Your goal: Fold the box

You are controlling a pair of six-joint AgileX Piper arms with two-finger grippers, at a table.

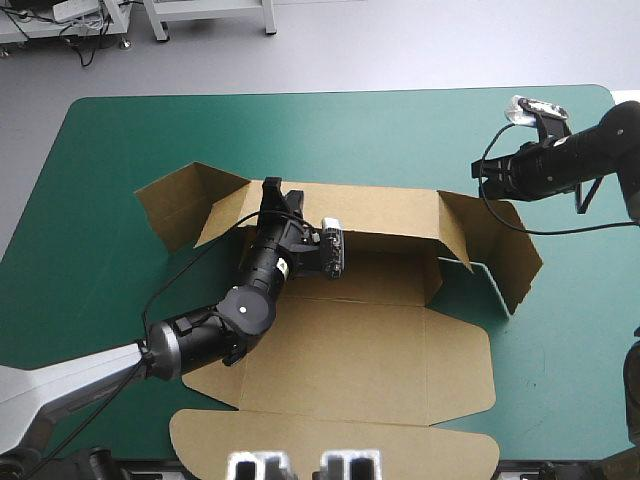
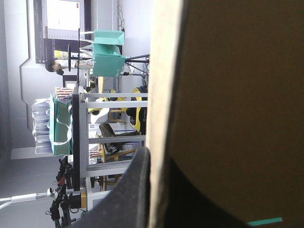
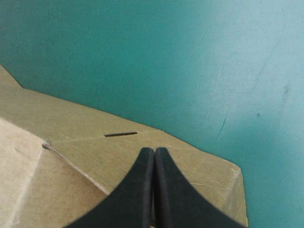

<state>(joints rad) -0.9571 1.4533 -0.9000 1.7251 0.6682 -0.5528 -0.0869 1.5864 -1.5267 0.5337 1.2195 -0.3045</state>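
The brown box (image 1: 360, 350) lies mid-table as a cut sheet, its base and lid flat toward the near edge, its far wall raised, and side flaps splayed out at both ends. My left gripper (image 1: 272, 192) is at the left end of that raised wall, shut on its top edge. In the left wrist view the box board (image 2: 237, 95) runs between the fingers of the left gripper (image 2: 153, 154). My right gripper (image 1: 482, 172) hovers just beyond the wall's right end, shut and holding nothing. In the right wrist view the right gripper (image 3: 155, 151) is over a flap of the box (image 3: 71, 142).
The teal-green cover (image 1: 350, 130) shows bare beyond the box on the far side and at the right (image 3: 190, 57). The box's lid flap reaches close to the table's near edge.
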